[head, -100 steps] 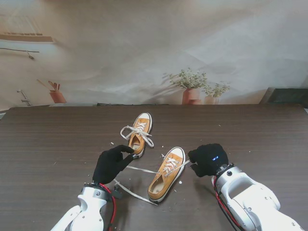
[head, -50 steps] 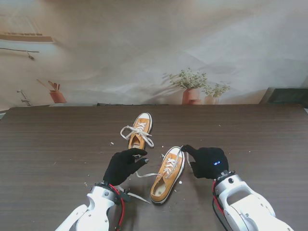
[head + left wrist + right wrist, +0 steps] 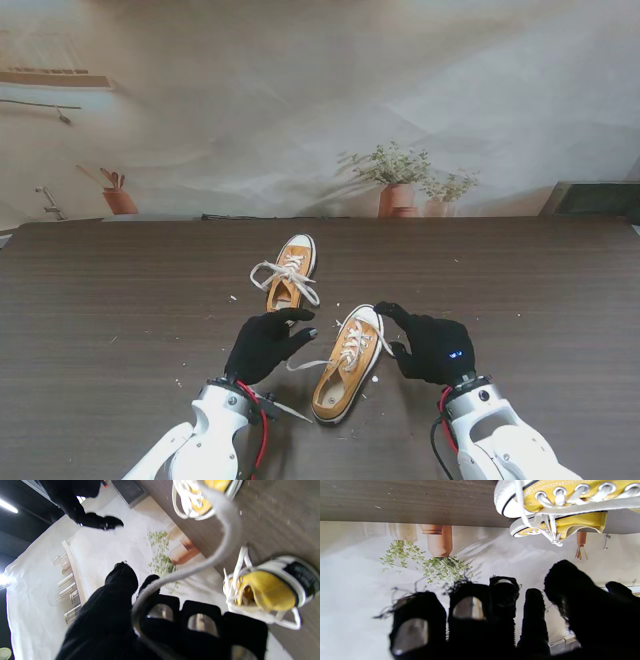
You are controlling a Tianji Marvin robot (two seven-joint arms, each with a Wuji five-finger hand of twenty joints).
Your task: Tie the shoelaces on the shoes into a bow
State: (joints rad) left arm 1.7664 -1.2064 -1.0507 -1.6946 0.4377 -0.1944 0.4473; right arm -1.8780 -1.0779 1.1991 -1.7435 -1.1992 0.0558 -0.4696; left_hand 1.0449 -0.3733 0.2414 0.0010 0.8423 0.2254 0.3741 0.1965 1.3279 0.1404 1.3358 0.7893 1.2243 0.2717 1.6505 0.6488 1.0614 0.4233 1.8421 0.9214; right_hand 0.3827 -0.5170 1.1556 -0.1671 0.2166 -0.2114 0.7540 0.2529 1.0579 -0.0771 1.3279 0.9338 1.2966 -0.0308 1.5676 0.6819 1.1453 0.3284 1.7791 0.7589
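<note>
black-gloved hands, white arms, red cables

You have two yellow low-top shoes with white toe caps on the dark table. The nearer shoe (image 3: 346, 362) lies angled, toe pointing away and rightward, its white lace (image 3: 305, 364) untied and trailing left. The farther shoe (image 3: 290, 277) sits just beyond it, laces (image 3: 285, 272) tied in a bow.

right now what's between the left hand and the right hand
In the stand view, the nearer yellow sneaker lies between the left hand and right hand, with a white lace running from it toward the left hand.
</note>
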